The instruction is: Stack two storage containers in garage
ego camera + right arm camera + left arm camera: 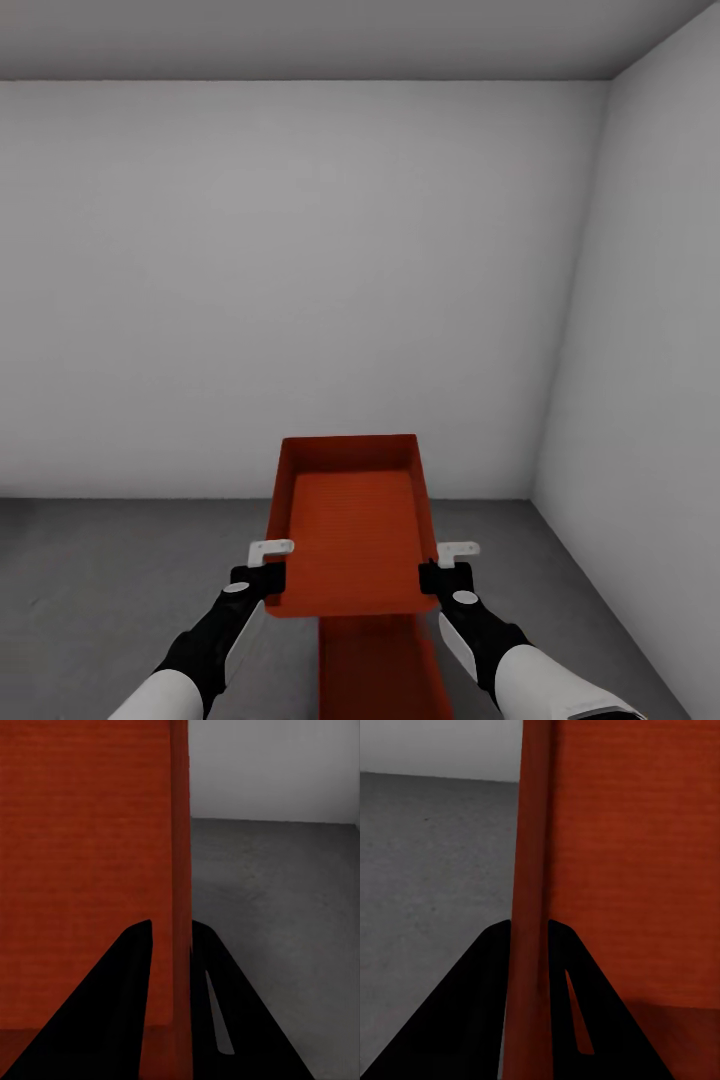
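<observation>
I am in the garage with one orange-red storage container (350, 530) held level in the air between both arms, its open top facing up. My left gripper (268, 578) is shut on its left side wall (529, 832), and my right gripper (447, 575) is shut on its right side wall (178, 832). In the wrist views each wall runs between the two dark fingers of the left gripper (530, 926) and the right gripper (172, 924). The other storage container (385, 670) lies on the dark grey floor (100, 580) directly below, partly hidden by the held one.
A plain white back wall (300, 280) stands a short way ahead. A white side wall (650, 350) closes the right, meeting the back wall in a corner. Bare concrete stretches to the left of the containers.
</observation>
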{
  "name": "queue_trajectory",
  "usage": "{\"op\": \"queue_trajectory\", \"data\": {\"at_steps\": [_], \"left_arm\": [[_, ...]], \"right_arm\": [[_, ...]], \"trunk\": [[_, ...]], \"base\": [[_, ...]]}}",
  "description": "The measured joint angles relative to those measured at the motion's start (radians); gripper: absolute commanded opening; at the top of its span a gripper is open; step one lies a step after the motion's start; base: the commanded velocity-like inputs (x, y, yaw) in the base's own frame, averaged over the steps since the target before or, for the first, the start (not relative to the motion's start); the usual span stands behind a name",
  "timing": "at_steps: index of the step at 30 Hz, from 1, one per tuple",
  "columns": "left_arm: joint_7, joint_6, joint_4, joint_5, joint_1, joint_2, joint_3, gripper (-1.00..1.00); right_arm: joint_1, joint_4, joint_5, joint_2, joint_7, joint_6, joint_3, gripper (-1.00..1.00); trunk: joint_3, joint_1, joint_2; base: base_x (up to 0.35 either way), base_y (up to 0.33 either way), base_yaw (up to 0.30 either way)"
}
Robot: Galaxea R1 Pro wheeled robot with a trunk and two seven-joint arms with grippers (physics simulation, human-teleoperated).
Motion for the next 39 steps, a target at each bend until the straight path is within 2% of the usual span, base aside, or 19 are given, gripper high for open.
{"op": "queue_trajectory", "data": {"at_steps": [12,19,30,39], "left_arm": [[0.0,0.0,0.0,0.0,0.0,0.0,0.0,-1.0],[0.004,-0.001,0.0,0.001,0.0,-0.001,-0.003,-1.0],[0.004,0.001,0.0,0.002,0.0,-0.001,-0.003,-1.0],[0.001,-0.002,0.0,0.001,0.0,0.0,-0.002,-1.0]], "right_arm": [[0.0,0.0,0.0,0.0,0.0,0.0,0.0,-1.0],[0.0,0.0,0.011,-0.001,0.005,-0.001,-0.014,-1.0],[0.0,0.0,0.009,-0.001,0.005,0.0,-0.012,-1.0],[0.0,0.0,0.002,0.0,0.001,-0.002,-0.002,-1.0]], "trunk": [[0.0,0.0,0.0],[0.0,0.0,0.0],[0.0,0.0,0.0],[0.0,0.0,0.0]], "base": [[0.0,0.0,0.236],[-0.143,-0.109,0.02],[-0.224,-0.17,0.0],[-0.019,-0.015,-0.011]]}}
